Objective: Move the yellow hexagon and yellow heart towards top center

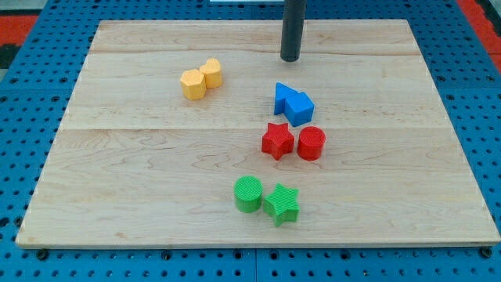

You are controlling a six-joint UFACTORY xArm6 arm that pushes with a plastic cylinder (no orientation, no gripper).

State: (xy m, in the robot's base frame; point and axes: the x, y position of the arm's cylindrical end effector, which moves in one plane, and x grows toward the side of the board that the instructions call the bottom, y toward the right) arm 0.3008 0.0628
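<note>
A yellow hexagon [192,84] and a yellow heart [211,73] lie touching each other in the upper left-middle of the wooden board [141,188]. The heart is up and to the right of the hexagon. My tip [290,58] stands near the view's top centre, well to the right of both yellow blocks and apart from them. It is above the blue blocks.
A blue triangle [283,95] and a blue cube [300,107] touch just below the tip. A red star [277,141] and a red cylinder [311,143] sit lower. A green cylinder [248,194] and a green star [282,204] lie near the view's bottom.
</note>
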